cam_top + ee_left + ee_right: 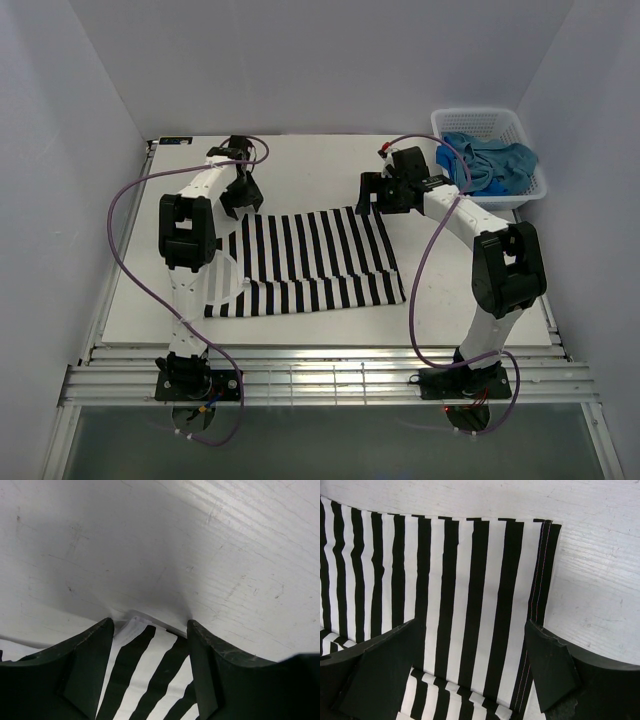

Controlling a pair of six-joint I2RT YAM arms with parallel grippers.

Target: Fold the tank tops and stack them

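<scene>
The black-and-white striped tank top (310, 262) lies flat in the middle of the table, its near part folded over. My left gripper (240, 195) is down at its far left corner. In the left wrist view the striped tank top's edge (145, 665) lies between the spread fingers (85, 665), and the left gripper (150, 625) is open, not pinching. My right gripper (372, 200) hovers at the far right corner. In the right wrist view it (472, 625) stands open over the striped tank top's hemmed side (540, 580). Blue tank tops (490, 160) lie bunched in the basket.
A white lattice basket (530, 190) stands at the far right corner of the white table (300, 165). Grey walls close in the left, back and right sides. Purple cables loop beside both arms.
</scene>
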